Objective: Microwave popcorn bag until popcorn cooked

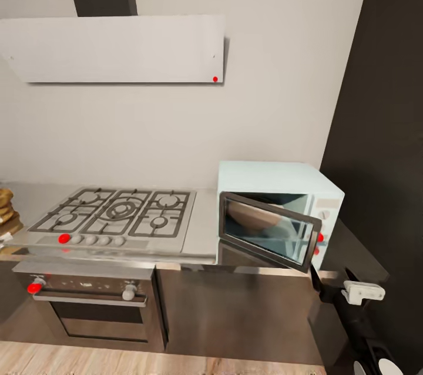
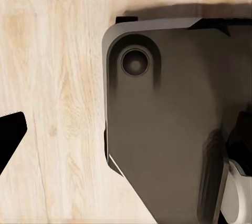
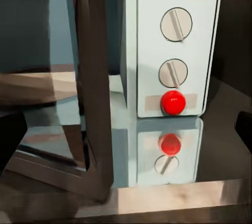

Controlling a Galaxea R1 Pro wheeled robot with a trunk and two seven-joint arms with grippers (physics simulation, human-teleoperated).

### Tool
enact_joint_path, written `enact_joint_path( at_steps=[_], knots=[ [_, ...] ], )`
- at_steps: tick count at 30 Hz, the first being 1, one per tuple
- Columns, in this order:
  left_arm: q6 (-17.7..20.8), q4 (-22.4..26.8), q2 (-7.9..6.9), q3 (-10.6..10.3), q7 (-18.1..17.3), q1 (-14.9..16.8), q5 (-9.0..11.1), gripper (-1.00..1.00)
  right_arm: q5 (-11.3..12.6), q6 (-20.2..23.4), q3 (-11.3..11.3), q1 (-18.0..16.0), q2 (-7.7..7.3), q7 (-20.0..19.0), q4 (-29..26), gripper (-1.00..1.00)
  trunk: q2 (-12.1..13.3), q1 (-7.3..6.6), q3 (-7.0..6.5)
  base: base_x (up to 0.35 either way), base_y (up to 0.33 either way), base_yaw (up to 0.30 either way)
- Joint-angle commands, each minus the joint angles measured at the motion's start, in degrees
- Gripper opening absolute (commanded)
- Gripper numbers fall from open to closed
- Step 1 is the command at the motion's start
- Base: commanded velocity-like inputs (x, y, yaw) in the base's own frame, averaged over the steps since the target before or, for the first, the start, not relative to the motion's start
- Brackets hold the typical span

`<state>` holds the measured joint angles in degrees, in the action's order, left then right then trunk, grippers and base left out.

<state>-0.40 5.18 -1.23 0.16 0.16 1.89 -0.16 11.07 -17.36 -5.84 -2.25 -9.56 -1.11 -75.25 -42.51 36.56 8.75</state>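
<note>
Microwave (image 3: 173,45) knob panel faces right claw (image 3: 126,129); door (image 1: 267,231) ajar.

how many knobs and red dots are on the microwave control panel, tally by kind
Seen in the right wrist view, on the microwave panel itself, not counting the mirror image in the countertop:
round knobs: 2, upper and lower
red indicator dots: 1
total: 3

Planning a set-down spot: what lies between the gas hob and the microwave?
In the head view, bare steel countertop separates hob from microwave.
</note>
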Motion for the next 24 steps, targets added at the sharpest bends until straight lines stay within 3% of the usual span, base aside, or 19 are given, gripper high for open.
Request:
enact_joint_path(
  at_steps=[1, 6, 13, 19, 24],
  knots=[
    [-0.04, 0.0, -0.04, 0.01, 0.02, 0.03, -0.02, 1.0, 0.52, -0.2, 0.08, -0.04, -0.02, -0.12, 0.02, 1.0, -0.07, -0.01, 0.09, -0.104, 0.0, 0.0],
    [-0.04, 0.0, -0.26, 0.01, 0.02, 0.01, -0.02, 1.0, 0.45, -0.15, 0.31, -0.04, -0.02, -0.26, 0.02, 1.0, -0.07, -0.01, 0.09, -0.028, 0.0, 0.0],
    [-0.04, 0.0, -0.43, 0.08, 0.02, 0.02, -0.02, 1.0, 0.12, 0.09, 2.79, -0.04, -0.02, -0.14, 0.02, 1.0, -0.07, -0.01, 0.09, 0.082, -0.072, 0.0],
    [-0.04, 0.0, -0.37, 0.03, 0.02, 0.02, -0.02, 1.0, 0.09, 0.04, 2.95, -0.04, -0.02, -0.04, 0.02, 1.0, -0.07, -0.01, 0.09, 0.022, -0.035, 0.0],
    [-0.04, 0.0, -0.35, 0.01, 0.02, 0.04, -0.02, 1.0, 0.09, 0.04, 2.94, -0.04, 0.0, 0.04, 0.02, 1.0, -0.07, -0.01, 0.09, 0.001, -0.254, 0.0]
  ],
)
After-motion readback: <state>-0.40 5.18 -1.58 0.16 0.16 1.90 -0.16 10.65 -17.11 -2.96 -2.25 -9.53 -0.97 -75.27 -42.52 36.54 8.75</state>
